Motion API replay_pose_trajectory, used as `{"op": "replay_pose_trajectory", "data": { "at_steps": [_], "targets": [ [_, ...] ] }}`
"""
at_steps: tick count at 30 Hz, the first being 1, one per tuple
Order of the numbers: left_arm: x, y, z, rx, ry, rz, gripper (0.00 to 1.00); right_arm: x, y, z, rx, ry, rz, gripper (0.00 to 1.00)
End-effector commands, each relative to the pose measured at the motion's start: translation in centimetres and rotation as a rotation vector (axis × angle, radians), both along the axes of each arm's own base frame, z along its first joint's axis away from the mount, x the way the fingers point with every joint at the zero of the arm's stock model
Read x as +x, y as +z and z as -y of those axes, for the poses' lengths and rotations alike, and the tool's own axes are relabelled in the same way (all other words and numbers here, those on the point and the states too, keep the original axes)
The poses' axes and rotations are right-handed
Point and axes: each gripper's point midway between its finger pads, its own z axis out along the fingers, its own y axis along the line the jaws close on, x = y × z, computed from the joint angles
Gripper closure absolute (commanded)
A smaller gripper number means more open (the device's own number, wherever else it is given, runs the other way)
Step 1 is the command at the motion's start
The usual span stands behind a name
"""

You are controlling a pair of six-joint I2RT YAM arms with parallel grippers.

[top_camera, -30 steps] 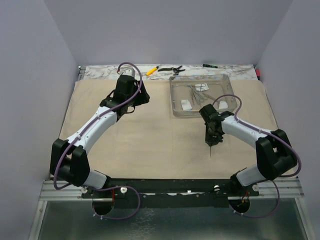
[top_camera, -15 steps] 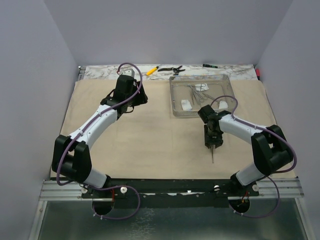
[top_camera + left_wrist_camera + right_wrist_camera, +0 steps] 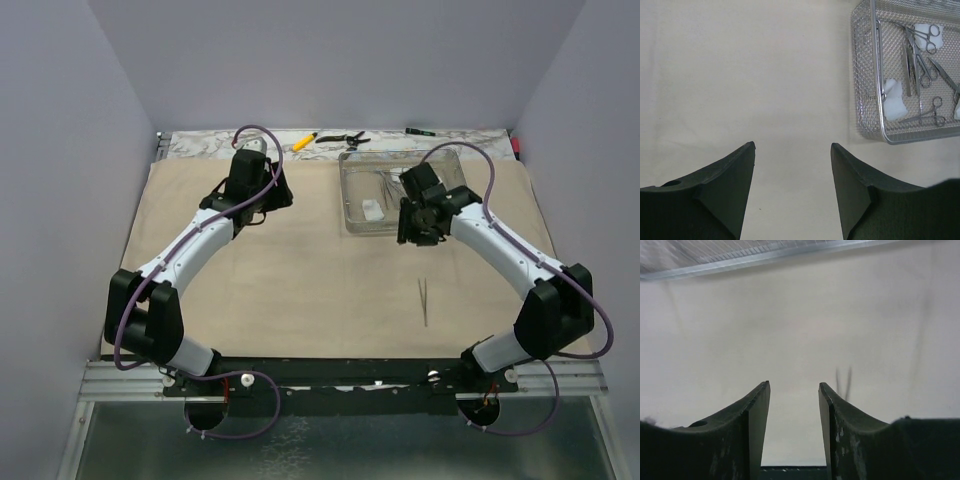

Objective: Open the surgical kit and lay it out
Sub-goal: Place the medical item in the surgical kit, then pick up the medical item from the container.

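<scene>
Thin steel tweezers (image 3: 424, 301) now released onto large beige cloth wrap (image 3: 300, 270), right tool (image 3: 794, 385) withdrawn beside rectangular mesh tray (image 3: 876, 60), open and empty, left tool (image 3: 792, 145) unmoved, open.

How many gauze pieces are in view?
3: one gauze toward the tray's far end, one in its near-left corner, one cut by the left wrist view's right edge. Others may be hidden.

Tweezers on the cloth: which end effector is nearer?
Right. The right end effector is just beyond the tweezers, by the tray; the left end effector is far across the cloth.
</scene>
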Motion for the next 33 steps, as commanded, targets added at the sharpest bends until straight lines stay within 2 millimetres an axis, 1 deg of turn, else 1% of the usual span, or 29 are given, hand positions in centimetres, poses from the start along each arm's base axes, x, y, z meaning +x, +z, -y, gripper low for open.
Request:
{"op": "replay_pose_trajectory", "data": {
  "at_steps": [1,3,5,8,9,10,12,14,16,20,23,27,30,33],
  "targets": [
    [0.5,1.7,-0.6,-0.005,0.019,0.034,0.36,5.2,5.4,-1.9,0.059,0.023,0.213,0.52],
    [0.7,2.1,-0.6,-0.018,0.028,0.038,0.36,8.2,6.7,-2.5,0.061,0.021,0.273,0.52],
    [1.2,2.4,-0.5,-0.034,0.041,0.041,0.36,11.1,7.3,-3.0,0.065,0.019,0.308,0.54],
    [2.0,2.9,0.0,-0.059,0.036,0.046,0.36,15.1,7.1,-4.5,0.097,0.052,0.337,0.56],
    [2.1,3.1,0.2,-0.067,0.029,0.047,0.36,16.2,6.7,-4.9,0.101,0.067,0.339,0.57],
    [2.3,3.3,0.4,-0.075,0.024,0.046,0.36,17.2,5.4,-5.3,0.096,0.076,0.323,0.58],
    [2.4,3.5,0.8,-0.089,0.01,0.047,0.36,19.0,4.1,-5.7,0.086,0.084,0.32,0.58],
    [2.4,3.7,1.1,-0.103,-0.006,0.044,0.36,20.7,2.1,-5.3,0.082,0.054,0.29,0.59],
    [2.4,3.8,1.3,-0.109,-0.009,0.044,0.36,22.2,0.6,-4.5,0.105,0.022,0.25,0.59],
    [2.8,3.9,1.7,-0.131,-0.011,0.037,0.37,23.8,-2.1,-4.9,0.103,0.077,0.213,0.58],
    [2.7,4.2,2.3,-0.166,-0.028,0.026,0.37,24.2,-4.3,-4.7,0.087,0.094,0.172,0.58],
    [2.3,4.9,2.5,-0.196,-0.032,0.027,0.37,24.2,-5.9,-4.6,0.09,0.096,0.144,0.59],
    [2.0,4.9,2.2,-0.195,-0.025,0.028,0.37,24.3,-6.3,-4.9,0.104,0.12,0.144,0.6],
    [1.8,4.7,2.1,-0.196,-0.018,0.024,0.37,24.2,-7.2,-4.8,0.093,0.123,0.129,0.62]
  ]
}}
